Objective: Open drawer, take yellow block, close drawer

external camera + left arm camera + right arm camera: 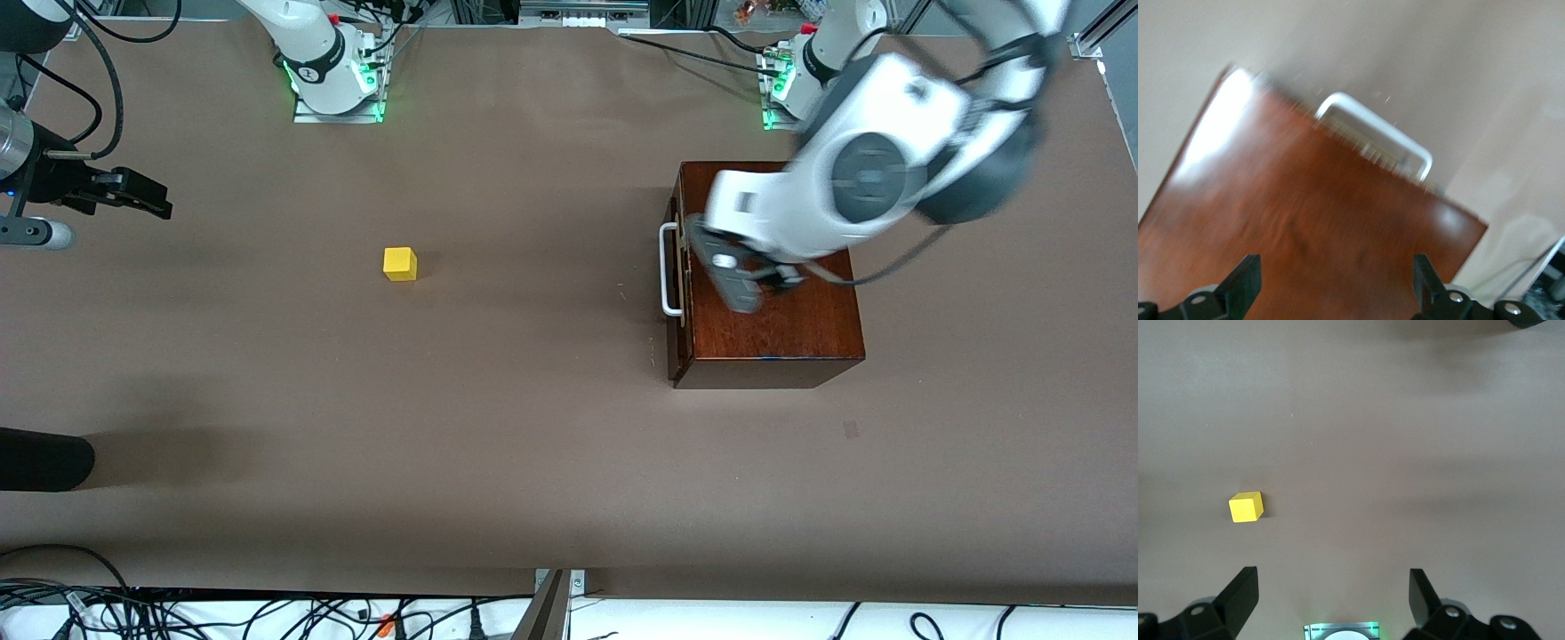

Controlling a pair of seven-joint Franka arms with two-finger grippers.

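The left gripper (745, 283) hangs spread-fingered above the wooden box (782, 329), whose drawer (679, 293) sits shut near the left arm's end. The yellow block (400, 264) lies mid-table; the released right gripper (133, 197) waits at the right arm's edge. Descending carelessly could strike the handle (667, 269).

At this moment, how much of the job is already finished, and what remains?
Nearly finished, it seems. The yellow block lies on the bare table, outside the wooden box, and the drawer looks shut or almost shut, its white handle close to the box front. In hand: the left gripper is over the box top, jaws open. The right gripper waits high above the table, jaws open. Left: perhaps a last push.
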